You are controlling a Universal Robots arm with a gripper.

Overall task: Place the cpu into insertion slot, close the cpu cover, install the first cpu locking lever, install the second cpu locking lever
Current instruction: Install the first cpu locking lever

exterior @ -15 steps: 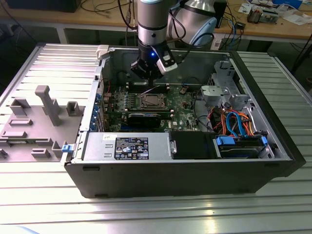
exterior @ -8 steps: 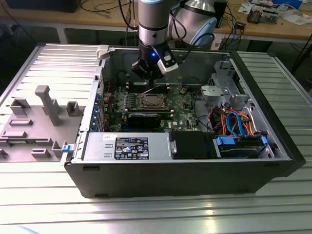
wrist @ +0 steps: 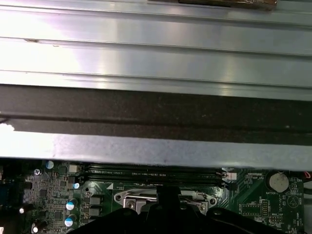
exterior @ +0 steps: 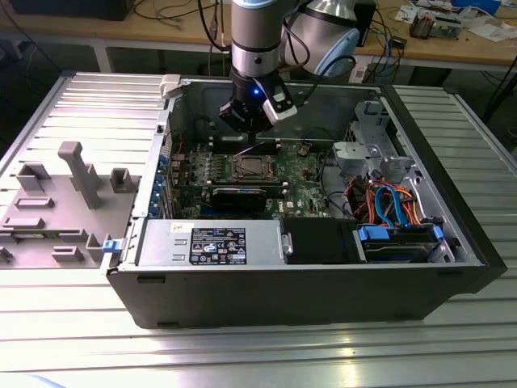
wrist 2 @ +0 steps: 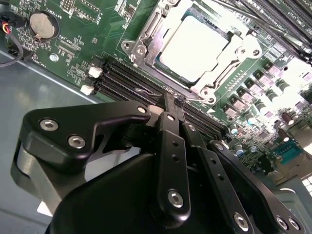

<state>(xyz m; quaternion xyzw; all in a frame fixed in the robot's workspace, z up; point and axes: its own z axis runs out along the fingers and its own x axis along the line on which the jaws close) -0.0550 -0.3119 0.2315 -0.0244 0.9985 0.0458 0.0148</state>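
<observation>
The cpu [wrist 2: 195, 46] lies flat in the insertion slot [exterior: 249, 168] on the green board, its pale silver face up. The silvery cpu cover [wrist 2: 146, 41] rests down around it as a frame. My gripper [wrist 2: 174, 101] is shut, its black fingertips together just off the socket's edge toward the memory slots. A thin wire locking lever [wrist 2: 146, 91] runs right beside the tips; I cannot tell whether they pinch it. In the exterior view my gripper [exterior: 252, 137] hangs inside the open computer case, just behind the socket. The first wrist view has the gripper [wrist: 168, 192] before the socket frame [wrist: 141, 197].
Long black memory slots [wrist 2: 122, 78] and a coin battery [wrist 2: 41, 24] lie close to the fingers. The case wall [wrist: 156, 117] rises just beyond them. A power supply [exterior: 210, 242] and a drive cage with blue and orange cables [exterior: 396, 210] fill the case front. A grey fixture [exterior: 73, 174] stands outside.
</observation>
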